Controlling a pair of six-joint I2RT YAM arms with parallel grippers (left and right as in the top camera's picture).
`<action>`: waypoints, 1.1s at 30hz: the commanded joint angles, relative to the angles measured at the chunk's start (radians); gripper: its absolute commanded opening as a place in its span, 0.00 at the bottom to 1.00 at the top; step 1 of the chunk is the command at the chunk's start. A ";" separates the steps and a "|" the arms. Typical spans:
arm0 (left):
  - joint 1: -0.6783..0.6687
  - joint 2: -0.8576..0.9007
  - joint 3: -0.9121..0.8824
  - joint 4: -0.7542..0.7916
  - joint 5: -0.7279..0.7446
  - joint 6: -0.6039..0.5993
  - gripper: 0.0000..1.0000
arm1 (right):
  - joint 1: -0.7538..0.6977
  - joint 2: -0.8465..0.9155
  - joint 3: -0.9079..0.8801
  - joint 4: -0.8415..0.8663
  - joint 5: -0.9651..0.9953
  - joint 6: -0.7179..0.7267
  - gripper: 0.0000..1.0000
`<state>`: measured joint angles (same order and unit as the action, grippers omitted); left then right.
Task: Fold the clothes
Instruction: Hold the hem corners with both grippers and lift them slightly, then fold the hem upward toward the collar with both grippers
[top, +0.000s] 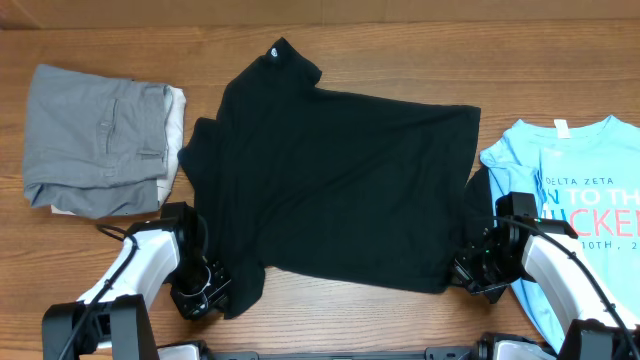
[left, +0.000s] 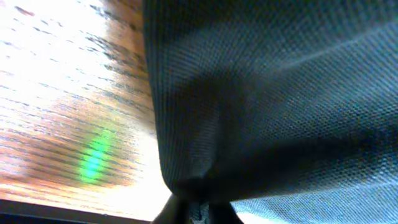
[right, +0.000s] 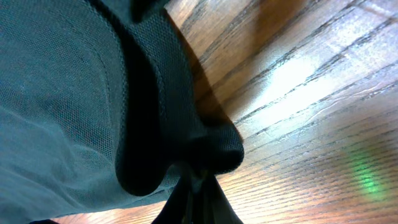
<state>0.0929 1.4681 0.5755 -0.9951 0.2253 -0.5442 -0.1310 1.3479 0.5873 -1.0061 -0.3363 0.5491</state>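
Note:
A black T-shirt (top: 330, 180) lies spread across the middle of the wooden table, neck toward the back. My left gripper (top: 210, 290) is shut on its front left corner; in the left wrist view the dark fabric (left: 273, 93) bunches into the closed fingers (left: 199, 208). My right gripper (top: 468, 270) is shut on the front right corner; in the right wrist view the cloth (right: 93, 93) folds down into the pinched fingers (right: 198, 186). Both corners are slightly lifted off the wood.
Folded grey trousers (top: 100, 140) lie at the back left. A light blue printed T-shirt (top: 575, 190) lies at the right edge, partly under my right arm. Bare wood shows along the front edge and the far back.

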 joint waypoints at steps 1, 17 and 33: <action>-0.003 -0.009 -0.005 0.013 -0.015 0.006 0.04 | -0.004 -0.014 0.021 0.006 -0.002 -0.008 0.04; -0.002 -0.179 0.410 -0.292 -0.029 0.096 0.04 | -0.004 -0.220 0.147 -0.156 -0.002 -0.019 0.04; -0.002 -0.262 0.555 -0.234 -0.168 0.105 0.04 | -0.004 -0.319 0.321 -0.258 0.049 0.002 0.04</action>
<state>0.0929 1.2201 1.1023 -1.2697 0.0826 -0.4664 -0.1310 1.0378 0.8661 -1.2922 -0.2855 0.5465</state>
